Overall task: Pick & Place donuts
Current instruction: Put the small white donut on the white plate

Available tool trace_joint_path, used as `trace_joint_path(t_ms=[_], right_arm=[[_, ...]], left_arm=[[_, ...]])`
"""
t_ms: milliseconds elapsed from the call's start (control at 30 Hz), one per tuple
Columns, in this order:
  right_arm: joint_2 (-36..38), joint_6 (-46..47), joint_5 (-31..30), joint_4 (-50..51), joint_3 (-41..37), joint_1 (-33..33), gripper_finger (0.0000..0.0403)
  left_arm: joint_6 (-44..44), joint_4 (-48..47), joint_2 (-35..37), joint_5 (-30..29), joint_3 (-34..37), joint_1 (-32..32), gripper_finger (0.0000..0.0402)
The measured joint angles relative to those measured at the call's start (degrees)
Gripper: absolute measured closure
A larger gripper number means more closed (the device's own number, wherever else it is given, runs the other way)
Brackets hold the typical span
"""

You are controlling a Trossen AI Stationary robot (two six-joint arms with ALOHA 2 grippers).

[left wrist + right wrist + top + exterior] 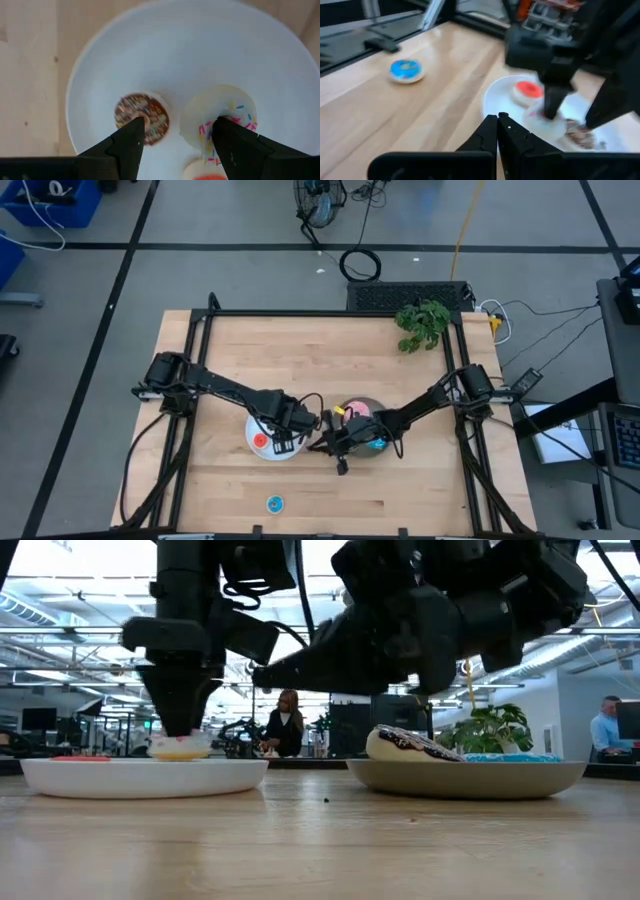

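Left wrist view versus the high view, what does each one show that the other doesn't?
Only the left wrist view shows the small brown sprinkled donut and the white sprinkled donut on the white plate, with the left end effector open over them.

Only the high view shows the right end effector, the grey plate holding the pink donut, and the lone blue donut on the table.

Both show the white plate and its red donut.
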State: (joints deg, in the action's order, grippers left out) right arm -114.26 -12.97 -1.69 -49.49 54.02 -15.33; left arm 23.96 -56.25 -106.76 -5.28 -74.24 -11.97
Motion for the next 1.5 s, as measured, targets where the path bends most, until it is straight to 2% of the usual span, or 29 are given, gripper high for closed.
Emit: trace_joint_path(t_ms=[67,200,333,500,633,967,1100,1400,1500], right_arm=[[-0.99,0.0,0.56,-1.01,-0.02,0.38,0.0403],[-4.56,-0.71,0.5,-9.1,-0.02,1.09,0.0403],[-5.82,-1.43,0.08,-10.27,0.97,1.09,0.0403],[-6.66,-1.37,-11.23,-10.35,1.77,1.03,0.0403],[-6.66,-1.37,-16.2,-11.16,1.77,0.36,0.0403],[-7.28,3.37,-16.48,-12.37,1.77,0.38,0.0403],[-8.9,5.91,-18.71,-12.23,1.75,0.3,0.0403],[-9.42,6.24,-19.04,-12.42,1.75,-0.11,0.0403],[-9.39,6.27,-17.49,-11.57,1.75,0.44,0.0403]], left_arm=[[-0.47,-0.27,0.0,0.13,0.0,-0.64,0.0172],[-0.52,-0.26,0.0,0.11,0.0,-1.52,0.0172],[-0.6,0.29,0.0,-0.03,0.0,-1.68,0.0172],[1.39,2.43,0.0,0.54,-0.02,-0.78,0.0172],[1.9,3.59,0.0,0.77,-0.02,0.18,0.0172],[3.63,5.79,-0.02,3.28,-0.04,2.73,0.0172],[3.59,5.83,-0.02,3.29,-0.04,2.98,0.0172],[3.38,6.58,-0.04,2.73,-0.04,3.67,0.0172],[3.43,6.75,-0.04,2.69,-0.04,3.76,0.0172]])
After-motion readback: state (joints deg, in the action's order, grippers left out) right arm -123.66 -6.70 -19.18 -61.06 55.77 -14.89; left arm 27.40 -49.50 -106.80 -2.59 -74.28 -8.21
